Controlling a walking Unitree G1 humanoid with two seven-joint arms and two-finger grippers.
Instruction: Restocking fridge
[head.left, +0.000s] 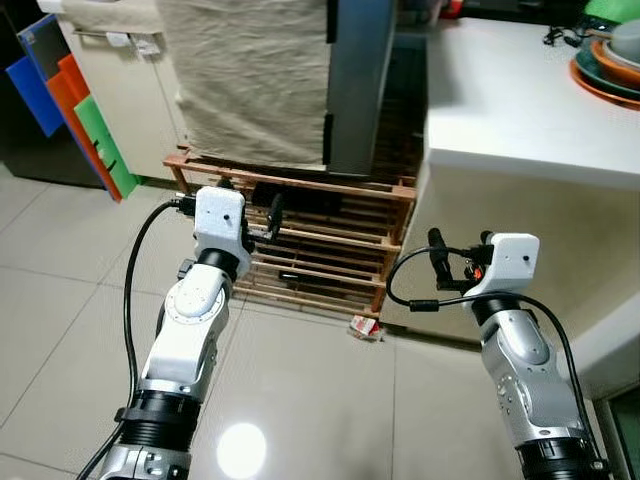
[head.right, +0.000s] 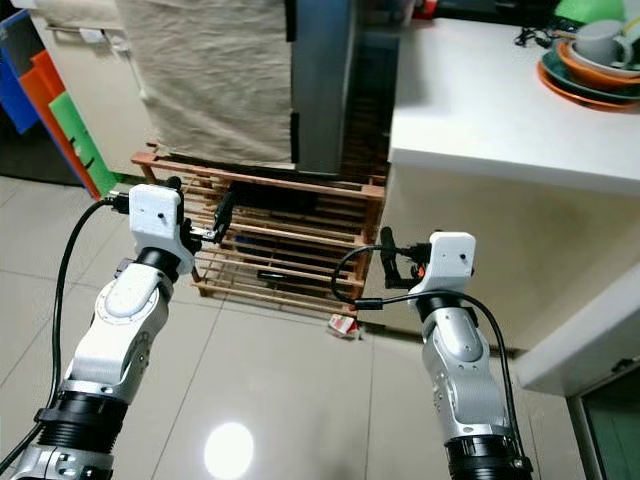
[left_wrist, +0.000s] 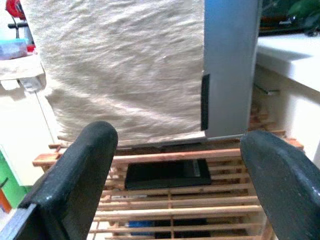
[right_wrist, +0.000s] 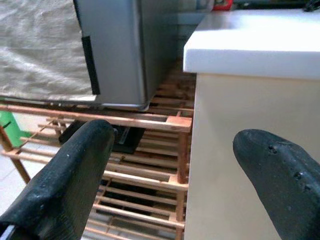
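Note:
A grey fridge (head.left: 360, 80) stands on a low wooden slatted rack (head.left: 335, 262), its front draped with a beige cloth (head.left: 250, 80). Both my arms are raised in front of the rack, above the tiled floor. My left gripper (head.left: 255, 207) is open and empty, level with the rack's top shelf; in the left wrist view its fingers (left_wrist: 75, 175) frame the cloth and the rack. Over to the right, my right gripper (head.left: 455, 250) is open and empty beside the counter's side wall; in the right wrist view its fingers (right_wrist: 70, 170) frame the fridge corner and the counter.
A white counter (head.left: 520, 100) juts out on the right, with stacked bowls (head.left: 615, 60) at its far end. A flat black item (left_wrist: 167, 173) lies on the rack's shelf. A small red-white packet (head.left: 364, 326) lies on the floor by the rack. Blue, orange and green boards (head.left: 80, 110) lean at the left.

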